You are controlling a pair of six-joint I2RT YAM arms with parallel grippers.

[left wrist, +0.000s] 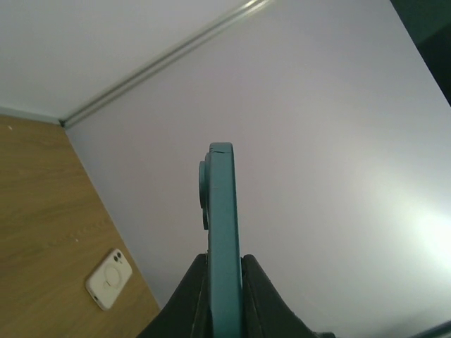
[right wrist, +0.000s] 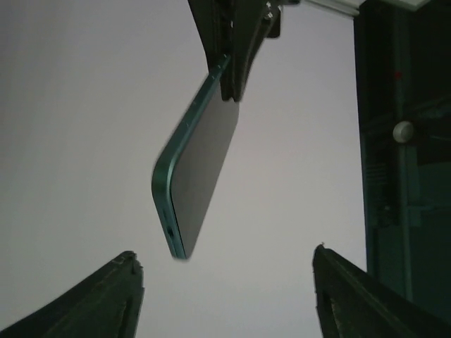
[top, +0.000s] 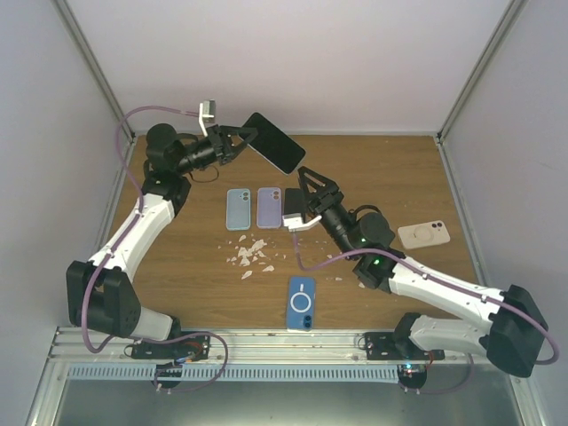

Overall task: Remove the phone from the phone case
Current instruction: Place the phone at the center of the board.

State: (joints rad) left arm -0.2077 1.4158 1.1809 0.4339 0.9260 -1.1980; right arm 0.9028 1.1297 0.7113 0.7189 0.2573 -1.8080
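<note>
Above the worktop (top: 204,293), beyond the purple case (top: 268,207): phone (top: 273,142) airborne.
Clamped at one end by left jaws; right jaws stand wide apart just right of the purple case, holding nothing.

Up high, phone (top: 273,142): teal frame looked like smooth satin metal, faint sheen along edge; dark face glossy, glass-like. Both left gripper (top: 251,135) and right gripper (right wrist: 227,253): matt black plastic, finely grainy. Down on table (top: 390,177): brown wood-grain top, smooth, matt. Then beige case (top: 423,234), light-blue case (top: 238,209), lilac case (top: 269,207), blue case (top: 301,303): soft matt finish, rubbery plastic by look. Loose white scraps (top: 248,253): rough, crumbly, material unclear. Over to arm shells (top: 444,297): smooth white plastic, mild gloss. Finally front rail (top: 284,342): bare ribbed metal.
</note>
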